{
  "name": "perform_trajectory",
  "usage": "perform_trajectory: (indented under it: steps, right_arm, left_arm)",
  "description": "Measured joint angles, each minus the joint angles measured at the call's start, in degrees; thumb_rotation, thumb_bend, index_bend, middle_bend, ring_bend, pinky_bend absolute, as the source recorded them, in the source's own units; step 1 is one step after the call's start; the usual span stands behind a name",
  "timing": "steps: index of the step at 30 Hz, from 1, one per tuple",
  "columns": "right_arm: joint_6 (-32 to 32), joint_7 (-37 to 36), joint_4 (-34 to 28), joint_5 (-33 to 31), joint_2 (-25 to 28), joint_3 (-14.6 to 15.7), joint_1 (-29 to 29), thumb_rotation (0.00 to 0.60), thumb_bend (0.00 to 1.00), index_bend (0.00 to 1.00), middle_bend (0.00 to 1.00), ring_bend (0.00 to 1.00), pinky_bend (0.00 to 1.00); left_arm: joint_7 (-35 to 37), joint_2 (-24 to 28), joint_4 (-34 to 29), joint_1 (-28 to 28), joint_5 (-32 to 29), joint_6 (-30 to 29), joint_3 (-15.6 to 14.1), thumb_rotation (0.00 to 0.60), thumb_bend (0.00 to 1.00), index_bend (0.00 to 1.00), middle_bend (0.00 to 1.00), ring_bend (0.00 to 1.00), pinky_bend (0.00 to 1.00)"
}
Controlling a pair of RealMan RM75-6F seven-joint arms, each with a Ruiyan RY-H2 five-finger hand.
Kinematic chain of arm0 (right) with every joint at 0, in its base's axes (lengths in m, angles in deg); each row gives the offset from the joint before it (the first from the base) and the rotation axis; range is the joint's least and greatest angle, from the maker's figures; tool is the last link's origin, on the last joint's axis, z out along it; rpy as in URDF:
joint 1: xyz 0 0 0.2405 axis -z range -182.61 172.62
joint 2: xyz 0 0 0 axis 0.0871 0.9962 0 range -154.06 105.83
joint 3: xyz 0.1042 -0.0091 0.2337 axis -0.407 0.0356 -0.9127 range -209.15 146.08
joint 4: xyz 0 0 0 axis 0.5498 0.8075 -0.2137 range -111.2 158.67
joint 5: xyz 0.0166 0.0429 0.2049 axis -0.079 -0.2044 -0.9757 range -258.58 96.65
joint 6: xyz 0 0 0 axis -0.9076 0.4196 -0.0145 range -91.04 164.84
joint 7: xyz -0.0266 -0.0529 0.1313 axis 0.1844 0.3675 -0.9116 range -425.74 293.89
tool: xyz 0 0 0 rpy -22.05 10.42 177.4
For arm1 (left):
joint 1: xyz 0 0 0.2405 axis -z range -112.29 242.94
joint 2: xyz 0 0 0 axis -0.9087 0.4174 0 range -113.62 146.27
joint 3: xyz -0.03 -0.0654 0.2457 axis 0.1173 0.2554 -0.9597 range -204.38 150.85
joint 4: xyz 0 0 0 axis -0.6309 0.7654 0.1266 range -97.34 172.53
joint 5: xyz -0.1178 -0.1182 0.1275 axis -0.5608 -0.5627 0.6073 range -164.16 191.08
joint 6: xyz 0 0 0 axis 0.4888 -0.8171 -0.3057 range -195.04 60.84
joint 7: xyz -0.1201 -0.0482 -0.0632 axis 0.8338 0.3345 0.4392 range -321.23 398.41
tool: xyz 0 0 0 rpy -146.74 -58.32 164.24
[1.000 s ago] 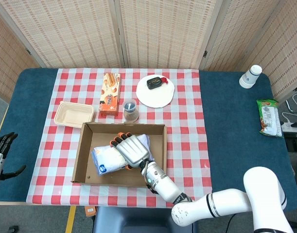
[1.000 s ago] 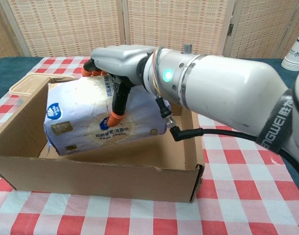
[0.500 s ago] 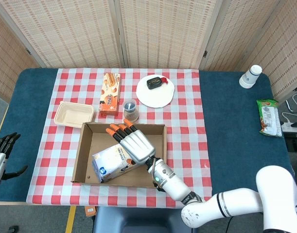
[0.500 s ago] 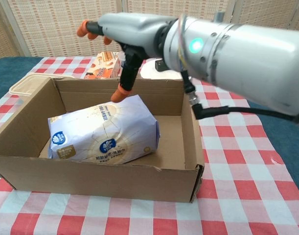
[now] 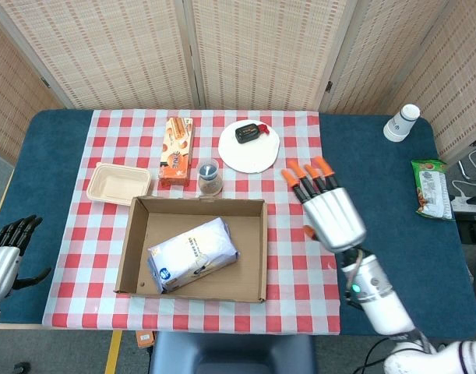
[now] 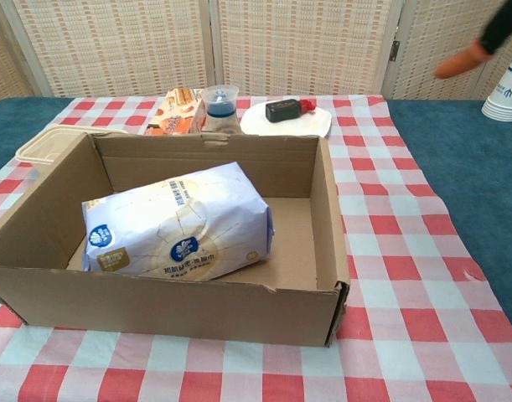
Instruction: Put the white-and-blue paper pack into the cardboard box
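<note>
The white-and-blue paper pack (image 5: 192, 253) (image 6: 177, 223) lies on its side inside the cardboard box (image 5: 256, 234) (image 6: 327, 209), on the box floor toward its left half. Nothing touches it. My right hand (image 5: 329, 213) hovers to the right of the box over the checked cloth, fingers spread and empty; in the chest view only an orange fingertip (image 6: 457, 64) shows at the top right. My left hand (image 5: 5, 253) is over the teal cloth at the table's left end, fingers apart, holding nothing.
Behind the box stand a small lidded cup (image 5: 209, 177), a snack carton (image 5: 175, 150), a beige tray (image 5: 118, 184) and a white plate (image 5: 262, 156) with a black object. A paper cup (image 5: 401, 122) and a green packet (image 5: 430, 188) sit far right.
My right hand let go of the pack, which dropped to the box floor. The hand then rose and swung right, out of the box.
</note>
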Motion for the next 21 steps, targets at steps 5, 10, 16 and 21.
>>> perform_trajectory:
  steps: [5, 10, 16, 21]
  right_arm:
    - [-4.70, -6.01, 3.18, 5.15, 5.26, 4.75, 8.30, 0.600, 0.00, 0.00, 0.00, 0.00, 0.00]
    - [-7.35, -16.67, 11.16, 8.84, 5.71, 7.49, 14.49, 0.600, 0.00, 0.00, 0.00, 0.00, 0.00]
    - [-8.63, -28.80, 24.87, 12.33, 2.54, 9.83, 21.23, 0.600, 0.00, 0.00, 0.00, 0.00, 0.00]
    - [-7.41, -33.88, 33.35, 14.57, -0.95, 10.32, 24.69, 0.600, 0.00, 0.00, 0.00, 0.00, 0.00]
  left_arm:
    - [-0.17, -0.37, 0.62, 0.15, -0.45, 0.33, 0.18, 0.600, 0.21, 0.00, 0.00, 0.00, 0.07]
    - [-0.43, -0.76, 1.24, 0.38, -1.15, 0.93, 0.43, 0.600, 0.21, 0.00, 0.00, 0.00, 0.07]
    - [-0.49, -0.66, 0.83, 0.20, -1.01, 0.40, 0.47, 0.600, 0.21, 0.00, 0.00, 0.00, 0.07]
    - [-0.42, -0.40, 0.22, 0.17, -0.59, -0.19, 0.58, 0.600, 0.21, 0.00, 0.00, 0.00, 0.07]
